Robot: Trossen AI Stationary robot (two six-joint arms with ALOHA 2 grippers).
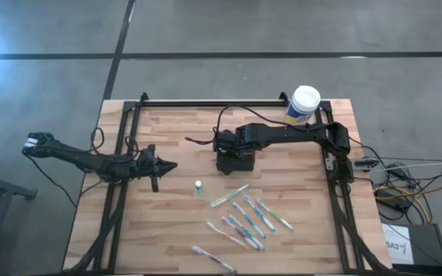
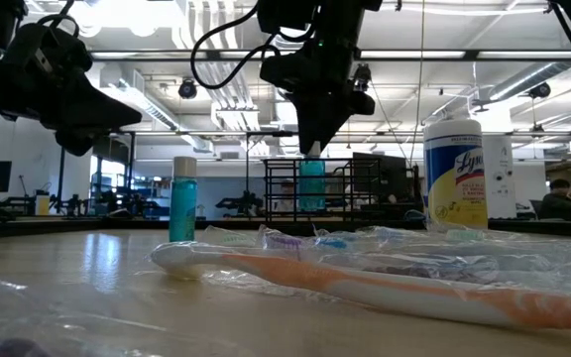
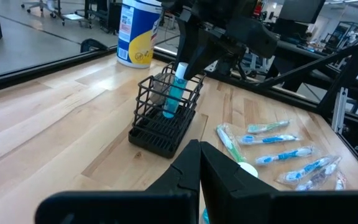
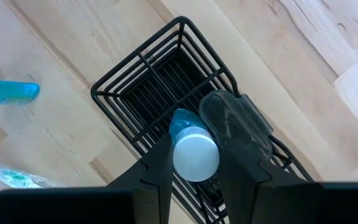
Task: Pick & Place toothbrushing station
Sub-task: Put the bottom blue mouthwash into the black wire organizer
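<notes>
One blue tube [image 4: 194, 146] in right fingers [image 4: 194, 163] over caddy [image 4: 143, 81] | left fingers [image 3: 199, 163] closed, empty

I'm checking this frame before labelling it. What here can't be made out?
- Caddy, high view: almost wholly hidden under the right claw.
- Blue bottle: whether its bottom has reached the caddy floor; the wire sides block it.
- Clear case, right wrist view: its contents are unreadable.
- Wrapped toothbrushes, high view: too small to count surely.

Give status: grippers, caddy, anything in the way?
Right gripper shut on blue bottle, lowering it into caddy. Left gripper shut, empty, parked left of the caddy. Clear case already in caddy beside the bottle; second bottle and toothbrushes lie clear.
</notes>
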